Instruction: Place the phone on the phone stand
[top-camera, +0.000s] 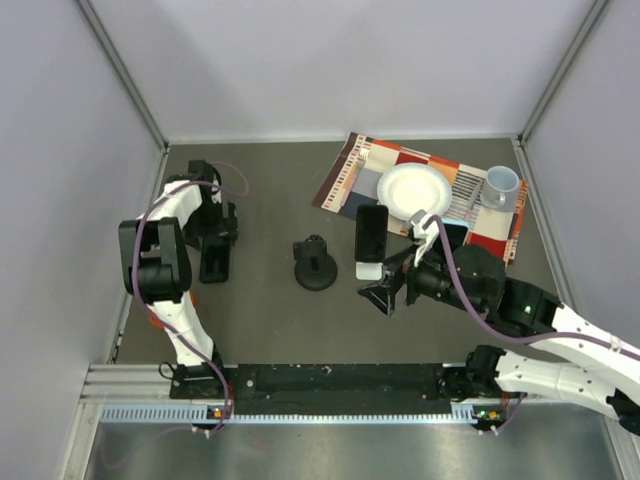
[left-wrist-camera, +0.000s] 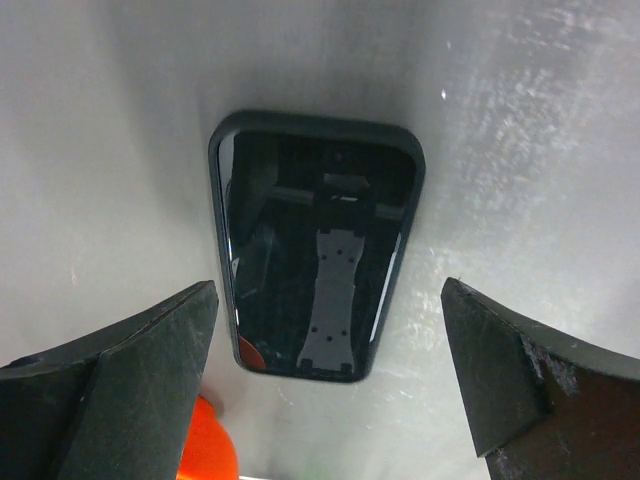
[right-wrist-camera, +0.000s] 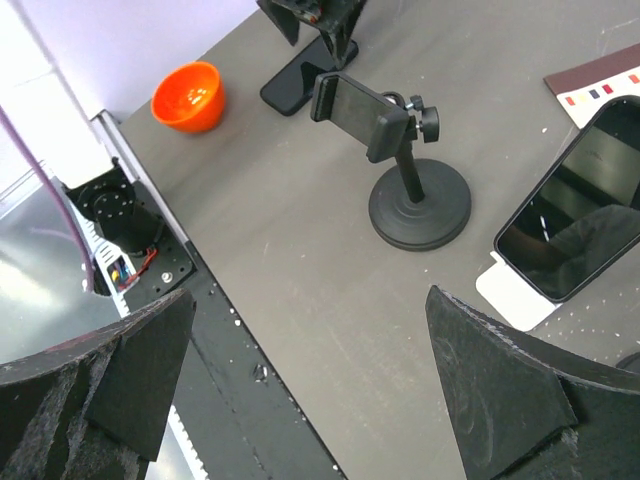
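A dark phone (left-wrist-camera: 315, 250) lies flat on the grey table, seen in the top view (top-camera: 214, 263) at the left. My left gripper (left-wrist-camera: 330, 290) hangs straight over its far end, open, a finger on each side and neither touching it. A second dark phone (top-camera: 371, 230) leans on the white phone stand (top-camera: 368, 269) in the middle right; in the right wrist view this phone (right-wrist-camera: 565, 225) rests on the stand's white base (right-wrist-camera: 505, 290). My right gripper (right-wrist-camera: 310, 300) is open and holds nothing, just near-right of the stand (top-camera: 388, 290).
A black pole holder with a round base (top-camera: 315, 265) stands between the two phones. An orange bowl (right-wrist-camera: 187, 96) sits near the left arm. A patterned mat (top-camera: 350, 175) at the back right carries a white plate (top-camera: 414, 190) and a cup (top-camera: 500, 185). Walls enclose the table.
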